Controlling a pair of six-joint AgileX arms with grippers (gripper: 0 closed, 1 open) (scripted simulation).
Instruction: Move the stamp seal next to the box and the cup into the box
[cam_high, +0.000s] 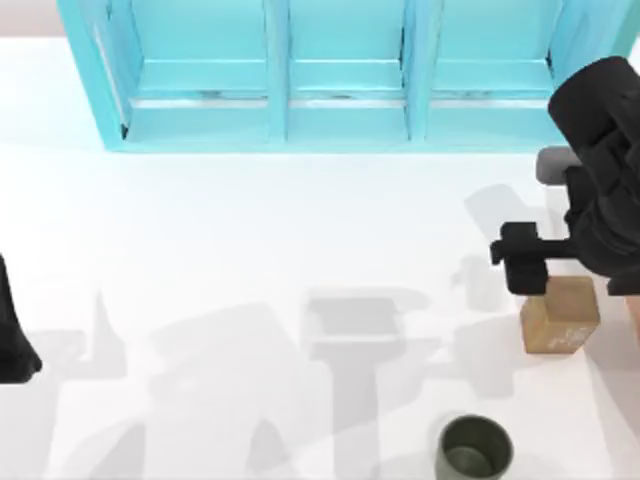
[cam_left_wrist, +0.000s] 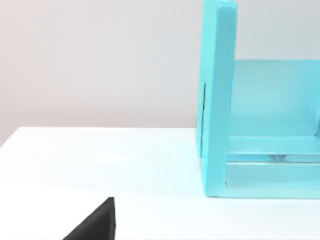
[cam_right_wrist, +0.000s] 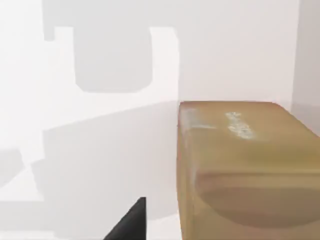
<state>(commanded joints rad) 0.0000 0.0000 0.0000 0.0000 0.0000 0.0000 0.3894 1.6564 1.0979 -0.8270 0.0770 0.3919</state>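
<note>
Your right end effector (cam_high: 528, 270) sits at the right side of the worktop (cam_high: 250, 250), just above and touching or nearly touching the far edge of the stamp seal (cam_high: 560, 315); from above I cannot tell whether its fingers are apart or together, nor whether they straddle the block or hang beside it, so take care not to drag it along. The right wrist view has the stamp seal (cam_right_wrist: 245, 170) close in and off to one side of the frame, with a dark finger tip (cam_right_wrist: 131, 222) well clear of it, which suggests you are not centred on it. Draw the arm back and leave the block where it stands, since it already seems to be next to the box. The pale markings lie on an upper face. A sliver of peach at the right edge of the top view may be the box (cam_high: 634, 320), just beside the block; I cannot be sure, so check where it stands before you set anything down. The cup (cam_high: 474, 447) stands upright near the front edge, apart from the block, for afterwards. Your left arm (cam_high: 15, 340) rests parked at the left edge, and the turquoise shelf (cam_high: 340, 75) along the back is out of your way.
</note>
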